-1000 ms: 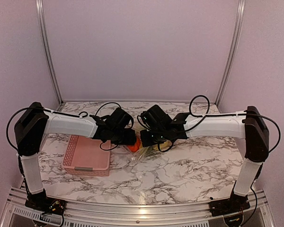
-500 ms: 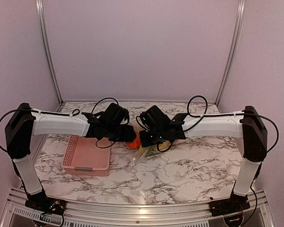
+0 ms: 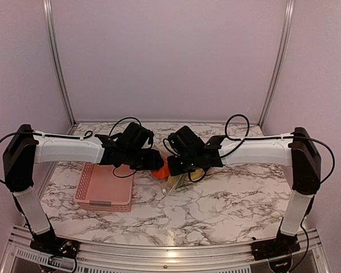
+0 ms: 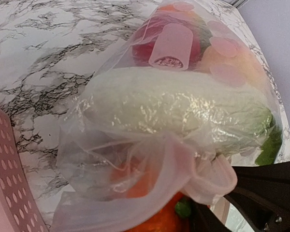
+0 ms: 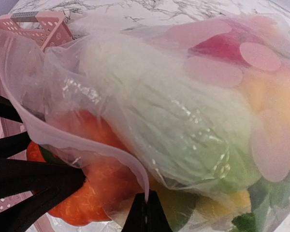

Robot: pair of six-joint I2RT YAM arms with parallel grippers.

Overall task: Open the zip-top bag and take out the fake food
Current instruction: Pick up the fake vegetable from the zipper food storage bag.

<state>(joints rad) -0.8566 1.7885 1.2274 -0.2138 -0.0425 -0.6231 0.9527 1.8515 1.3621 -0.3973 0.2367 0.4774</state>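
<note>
On the marbled surface (image 3: 227, 205) the left arm (image 3: 62, 149) has swung its elbow out to the left and stretched flatter over the last second. The right arm (image 3: 256, 151) has kept its place. The pink basket (image 3: 105, 190) lies at the near left. The bag (image 3: 179, 181) is held between the two arms at the middle of the surface, and the left pincer (image 3: 153, 163) has risen a little, at its open left end. The food is mostly inside, so the emptying looks barely begun. From above the bag is only a glint with an orange spot. The wrist views show the contents: a big whitish-green cabbage (image 4: 183, 106), a red piece (image 5: 220, 48) beyond it, and an orange piece (image 5: 92, 193) at the mouth. Only the right wrist view shows the left pincer half spread about that orange piece, seemingly clasping it. It also shows the right pincer (image 5: 146, 212) pinched tight on the bag's rim.
</note>
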